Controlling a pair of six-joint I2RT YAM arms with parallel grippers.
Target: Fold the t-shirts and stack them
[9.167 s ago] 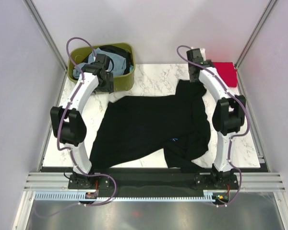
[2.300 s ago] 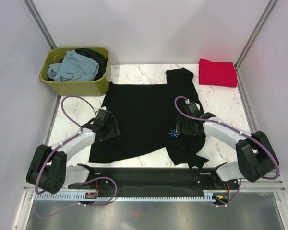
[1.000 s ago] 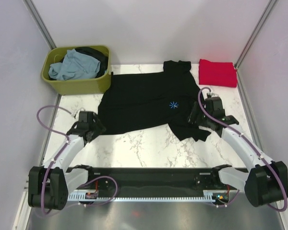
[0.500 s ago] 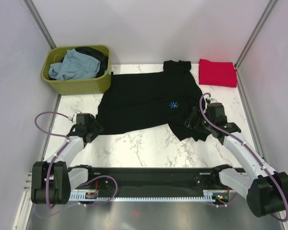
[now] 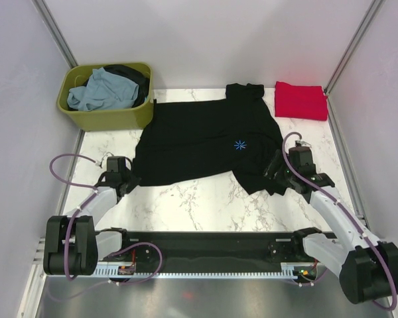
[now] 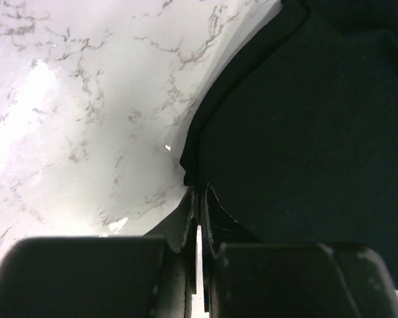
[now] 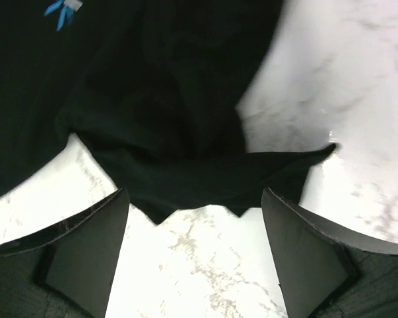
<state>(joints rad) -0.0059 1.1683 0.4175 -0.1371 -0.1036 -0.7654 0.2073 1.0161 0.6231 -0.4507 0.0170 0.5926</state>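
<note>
A large black t-shirt [image 5: 199,139] with a small blue starburst print [image 5: 239,145] lies spread across the middle of the marble table. My left gripper [image 5: 127,175] sits low at the shirt's near-left corner, and in the left wrist view it [image 6: 199,192] is shut on the corner of the black cloth [image 6: 305,119]. My right gripper [image 5: 274,173] is at the bunched near-right part of the shirt. In the right wrist view it [image 7: 194,199] stands open, with the black hem [image 7: 186,179] between its fingertips. A folded red t-shirt [image 5: 301,101] lies at the back right.
An olive-green tub [image 5: 113,118] at the back left holds a pale blue-grey t-shirt [image 5: 96,93] and a dark one [image 5: 134,77]. Bare marble [image 5: 199,202] shows along the near edge, in front of the black shirt. Frame posts and walls close in both sides.
My left gripper has gone from open to shut at the shirt's near-left corner. The right gripper has moved well toward the near edge, still open. The black shirt has stayed put over the last second.
</note>
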